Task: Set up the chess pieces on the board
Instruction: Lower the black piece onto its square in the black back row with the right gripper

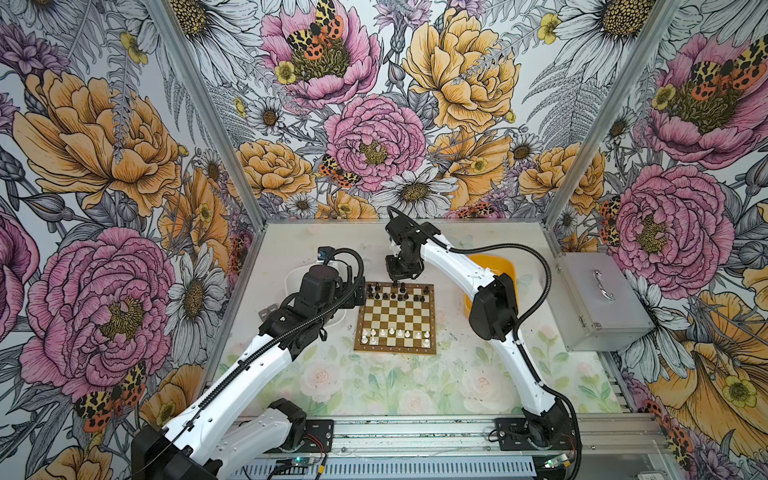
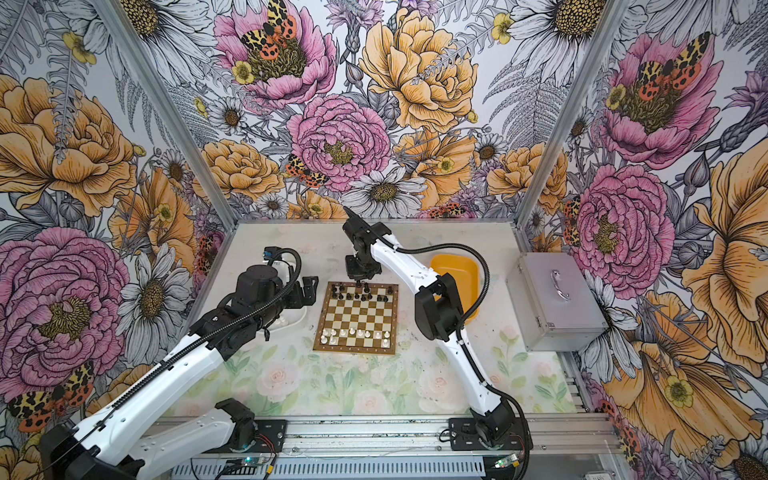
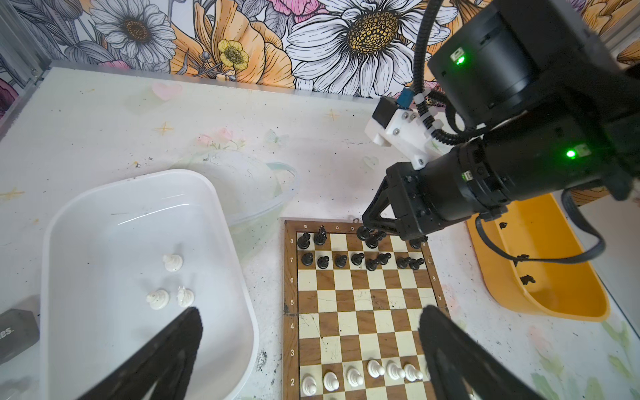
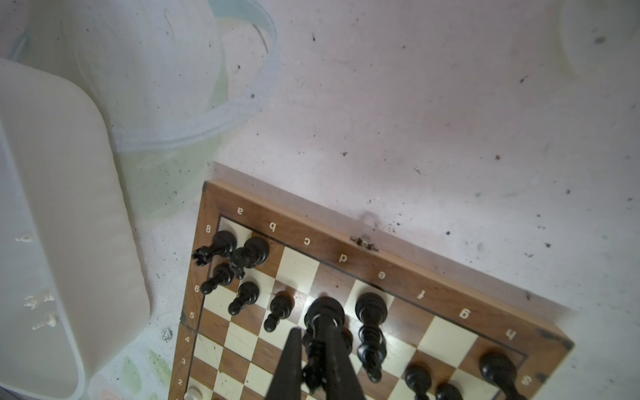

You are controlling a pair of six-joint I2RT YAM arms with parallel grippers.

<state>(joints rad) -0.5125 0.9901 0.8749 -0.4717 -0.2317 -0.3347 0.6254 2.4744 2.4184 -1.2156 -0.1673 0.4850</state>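
Observation:
The board (image 1: 397,320) (image 2: 356,318) lies mid-table. Black chess pieces (image 1: 390,293) stand in its two far rows, and white pawns (image 3: 353,375) stand along the near side. My right gripper (image 4: 317,343) (image 1: 395,282) points down over the far row, shut on a tall black piece (image 4: 323,311) whose base sits at the d-file square, beside another tall black piece (image 4: 372,311). My left gripper (image 3: 310,313) (image 1: 360,293) hangs open between the white tray (image 3: 104,207) and the board's left edge, holding nothing. Three white pieces (image 3: 172,262) lie in that tray.
A yellow tray (image 3: 554,242) (image 1: 492,266) right of the board holds a few black pieces (image 3: 527,279). A clear plastic lid (image 3: 256,187) lies behind the white tray. A silver case (image 1: 602,303) stands at the right wall.

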